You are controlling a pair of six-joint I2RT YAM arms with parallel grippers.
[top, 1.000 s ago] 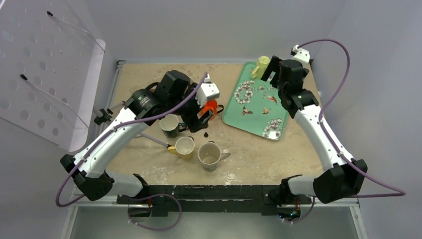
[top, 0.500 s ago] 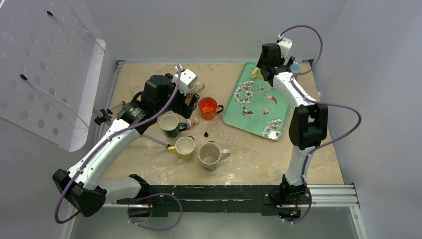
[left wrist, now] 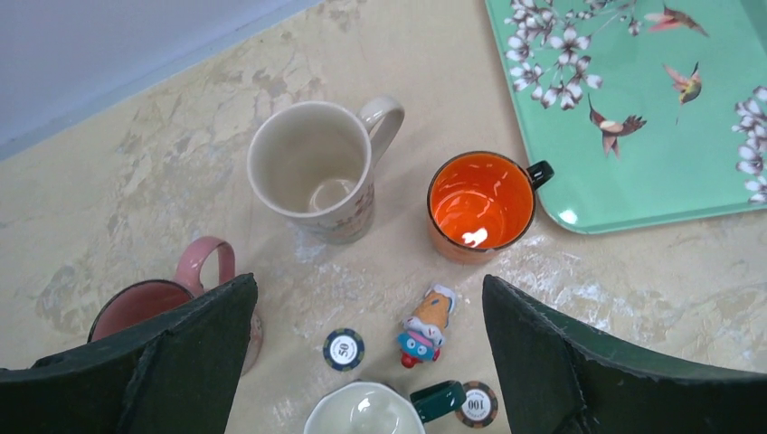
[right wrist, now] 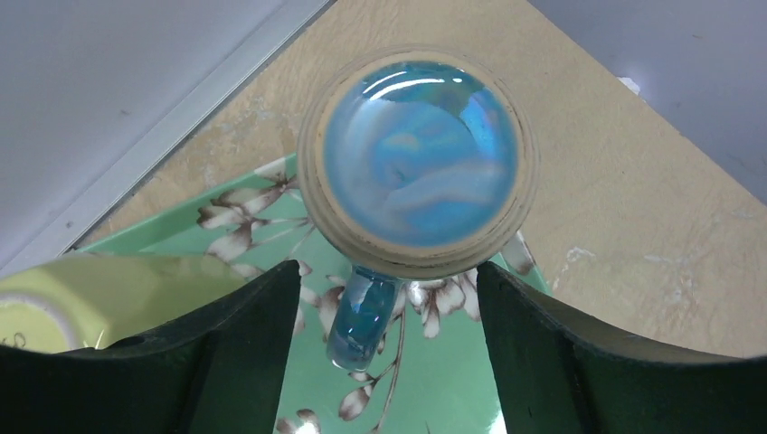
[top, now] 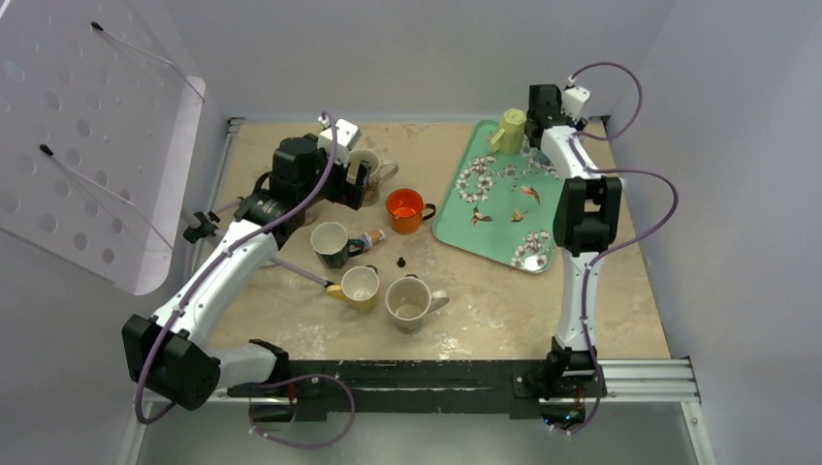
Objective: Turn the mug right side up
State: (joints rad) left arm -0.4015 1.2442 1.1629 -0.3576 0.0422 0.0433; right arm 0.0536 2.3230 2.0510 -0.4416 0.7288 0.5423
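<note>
A blue mug (right wrist: 421,154) stands upside down on the far corner of the green floral tray (right wrist: 425,380), its glazed base facing up. Its blue handle (right wrist: 362,312) points toward the camera. My right gripper (right wrist: 387,271) hovers over it, open, one finger on each side of the handle and touching nothing. In the top view the right gripper (top: 543,108) hides this mug. My left gripper (left wrist: 369,282) is open and empty above the table, near an upright cream mug (left wrist: 312,172) and an upright orange mug (left wrist: 479,203).
A yellow mug (top: 511,129) sits on the tray (top: 494,199) beside the right gripper. On the table are a pink mug (left wrist: 154,303), a dark green mug (top: 331,242), a yellow mug (top: 361,286), a beige mug (top: 409,300), a small toy (left wrist: 425,325) and two poker chips (left wrist: 345,349).
The right arm stretched to the tray's far corner and its jaws narrowed a little. The left gripper moved away from the orange mug and drew back and left.
</note>
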